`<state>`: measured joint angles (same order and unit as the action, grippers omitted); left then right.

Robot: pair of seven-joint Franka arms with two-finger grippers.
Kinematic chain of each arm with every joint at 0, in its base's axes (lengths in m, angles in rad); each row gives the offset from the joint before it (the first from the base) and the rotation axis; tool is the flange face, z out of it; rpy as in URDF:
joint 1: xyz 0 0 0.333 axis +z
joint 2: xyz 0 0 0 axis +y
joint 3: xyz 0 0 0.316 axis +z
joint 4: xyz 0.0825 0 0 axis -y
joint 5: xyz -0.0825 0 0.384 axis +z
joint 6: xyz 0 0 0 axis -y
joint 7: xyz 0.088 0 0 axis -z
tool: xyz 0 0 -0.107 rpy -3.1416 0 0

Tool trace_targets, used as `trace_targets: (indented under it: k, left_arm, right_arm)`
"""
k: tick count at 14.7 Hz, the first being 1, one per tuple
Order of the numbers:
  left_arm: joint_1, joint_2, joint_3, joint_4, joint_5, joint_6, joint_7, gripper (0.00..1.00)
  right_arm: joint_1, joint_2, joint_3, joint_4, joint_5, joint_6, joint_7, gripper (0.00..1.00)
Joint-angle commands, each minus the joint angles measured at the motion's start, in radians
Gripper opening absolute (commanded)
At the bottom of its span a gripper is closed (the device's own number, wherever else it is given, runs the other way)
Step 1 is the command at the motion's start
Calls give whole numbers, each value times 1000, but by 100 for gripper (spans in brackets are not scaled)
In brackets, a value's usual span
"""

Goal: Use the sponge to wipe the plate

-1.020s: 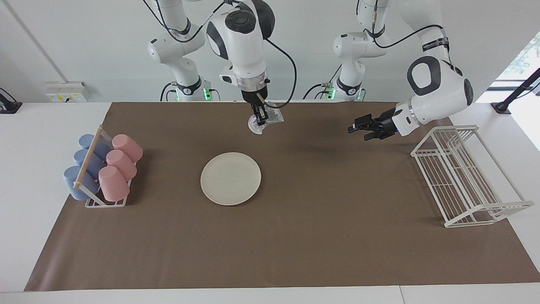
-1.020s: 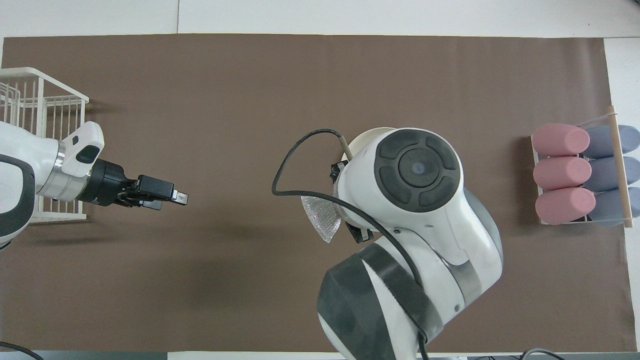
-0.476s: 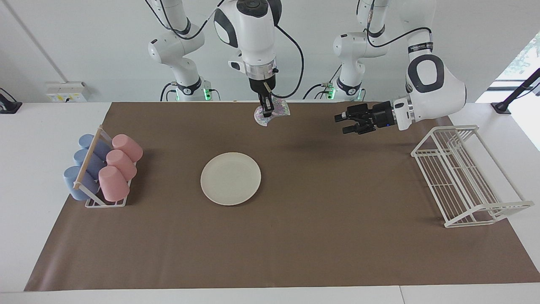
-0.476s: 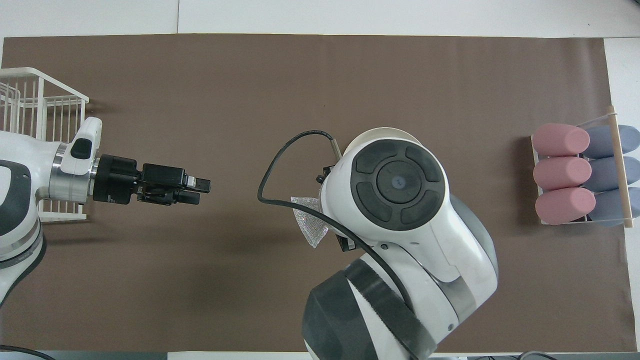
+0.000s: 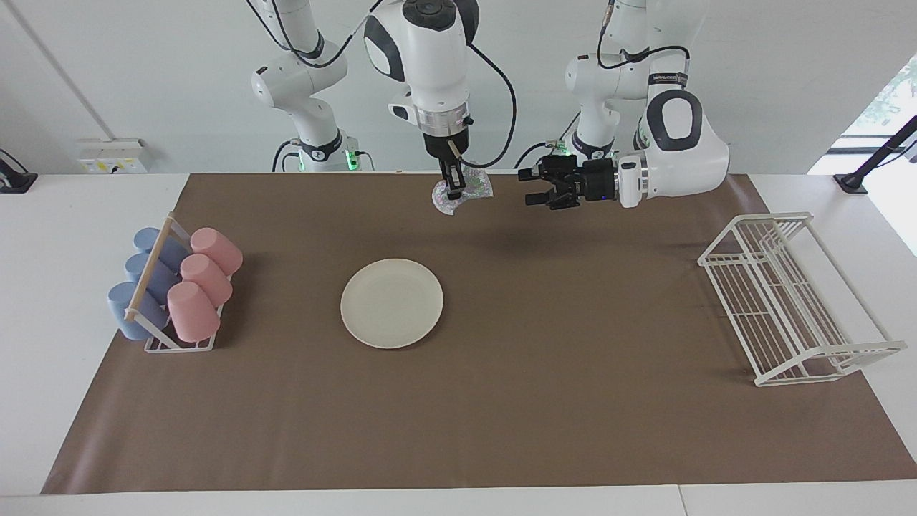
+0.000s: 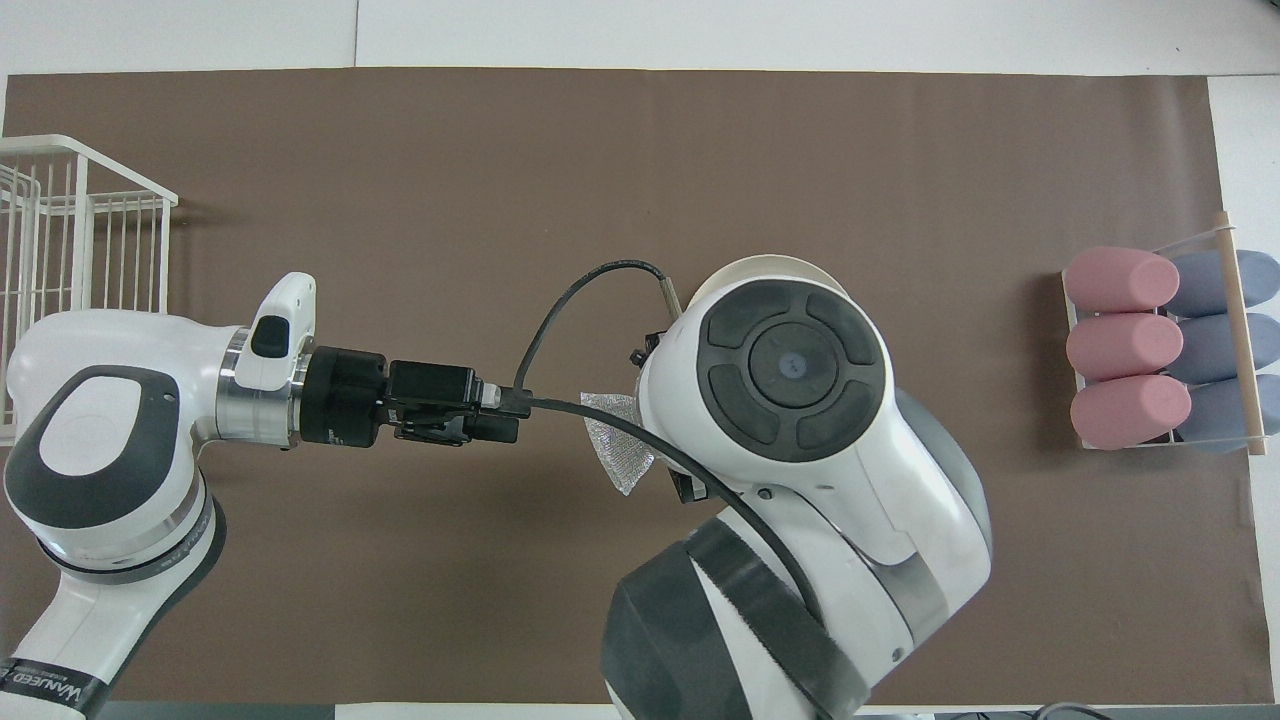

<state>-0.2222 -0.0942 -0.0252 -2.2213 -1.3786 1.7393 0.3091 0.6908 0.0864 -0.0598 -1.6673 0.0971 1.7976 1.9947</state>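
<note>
The cream-white plate (image 5: 392, 303) lies flat in the middle of the brown mat. In the overhead view only its rim (image 6: 770, 263) shows past the right arm. My right gripper (image 5: 453, 192) points down, shut on the silvery sponge (image 5: 469, 188), and holds it in the air over the mat, not over the plate. The sponge also shows in the overhead view (image 6: 618, 455). My left gripper (image 5: 526, 188) is open and empty and points sideways at the sponge, a short gap away. It also shows in the overhead view (image 6: 520, 415).
A rack of pink and blue cups (image 5: 175, 290) lies at the right arm's end of the mat, also in the overhead view (image 6: 1160, 350). A white wire rack (image 5: 788, 297) stands at the left arm's end, also in the overhead view (image 6: 80, 230).
My left gripper has swung from near the wire rack toward the sponge. My right gripper raised the sponge a little at first, then held still.
</note>
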Motion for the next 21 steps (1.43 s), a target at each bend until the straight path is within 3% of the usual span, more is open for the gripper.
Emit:
trace_targets:
  k: [1,5,7,8,9,10,11,19,20,21]
  left_arm:
    - [-107,-42,14,-60,-81,127,15,100]
    - [-167,-47,14,-69,-117,184,13,100]
    - [-167,-48,14,-70,-120,180,10,91]
    - [-167,-48,14,-70,-120,181,7,83]
    - [-166,-48,14,-70,-122,183,4,63]
    - [-166,-48,14,-70,-125,184,-4,25]
    - [-166,-47,14,-70,-137,186,-16,0]
    - [-166,-48,16,-70,-146,181,-28,0]
    - [-164,-48,16,-70,-146,178,-28,0]
    - [-164,-48,16,-70,-146,178,-28,0]
  right_arm:
    - [-13,9,18,15,-4,5,26,0]
    - [-13,9,18,17,-4,5,26,0]
    - [-13,9,18,17,-4,9,26,0]
    - [-13,9,18,15,-4,12,26,0]
    - [-13,9,18,15,-5,12,26,0]
    - [-13,9,18,15,-4,12,24,0]
    - [-13,9,18,15,-5,12,24,0]
    - [-17,9,18,18,-7,3,7,1]
    - [-19,4,18,15,-7,-1,-14,37]
    - [-19,-2,17,9,-8,-1,-58,99]
